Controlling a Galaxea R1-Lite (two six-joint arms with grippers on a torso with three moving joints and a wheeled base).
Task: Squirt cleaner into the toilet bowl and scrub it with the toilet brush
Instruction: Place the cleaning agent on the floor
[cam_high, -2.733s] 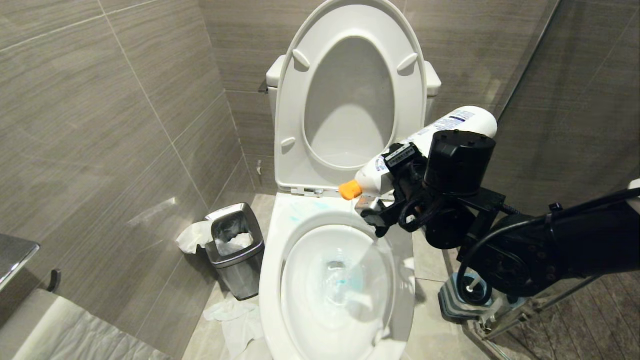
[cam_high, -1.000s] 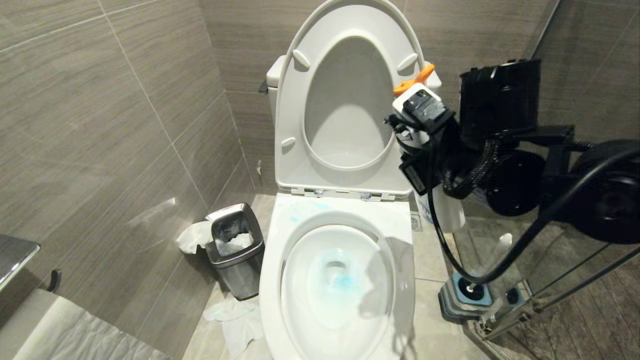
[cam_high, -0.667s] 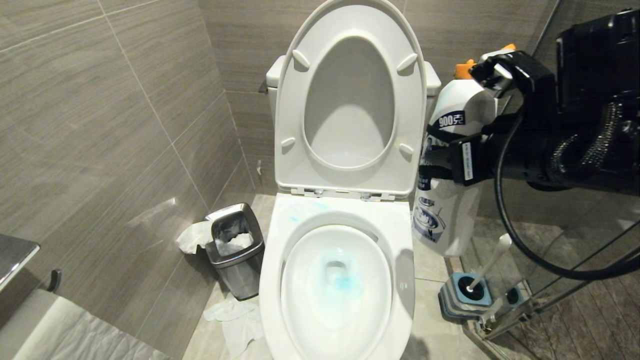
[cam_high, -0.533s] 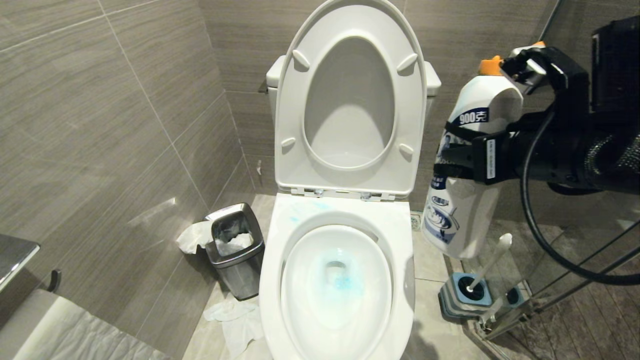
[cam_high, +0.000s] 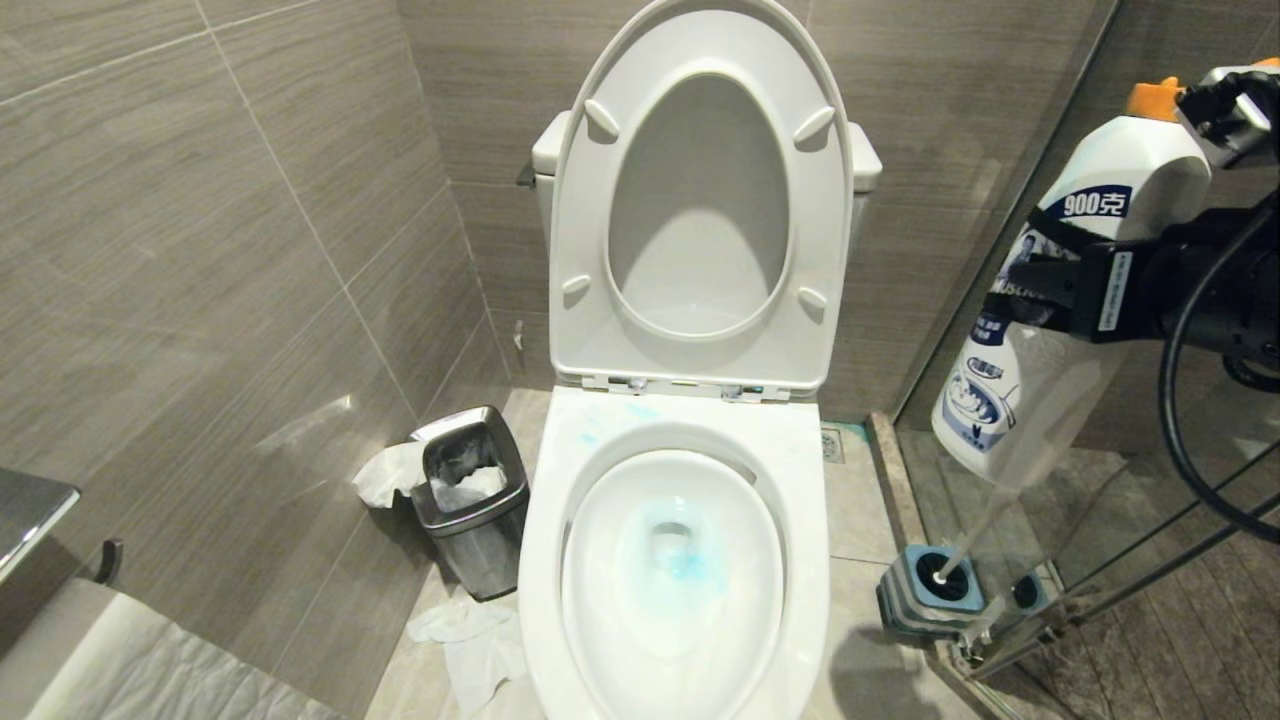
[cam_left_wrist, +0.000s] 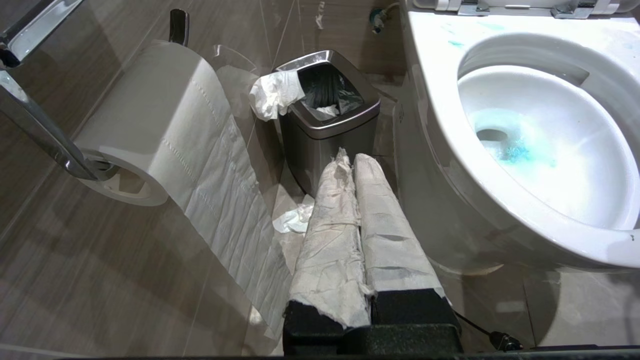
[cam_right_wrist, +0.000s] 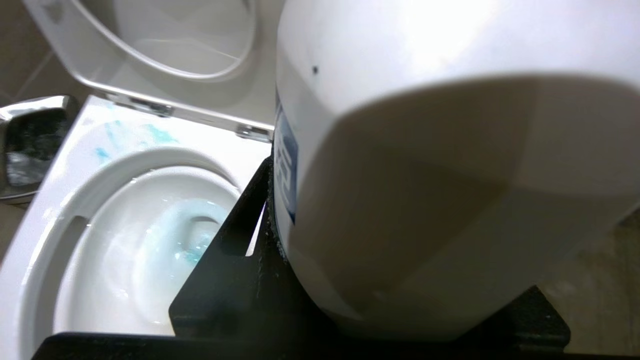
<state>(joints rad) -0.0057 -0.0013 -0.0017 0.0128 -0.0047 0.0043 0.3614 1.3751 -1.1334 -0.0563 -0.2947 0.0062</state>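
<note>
With turquoise cleaner (cam_high: 685, 562) pooled in the glossy white ceramic toilet bowl (cam_high: 800, 440), the right gripper (cam_high: 1060, 290) clamps the white orange-capped plastic bottle (cam_high: 1040, 330) above the slim white-handled toilet brush (cam_high: 940, 572), which a slip could topple; the left gripper (cam_left_wrist: 357, 167) hangs closed, empty, near the bowl.

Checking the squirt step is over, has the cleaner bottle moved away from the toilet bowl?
Yes. The cleaner bottle, in the right end effector, has swung right of the toilet bowl, upright above the toilet brush.
</note>
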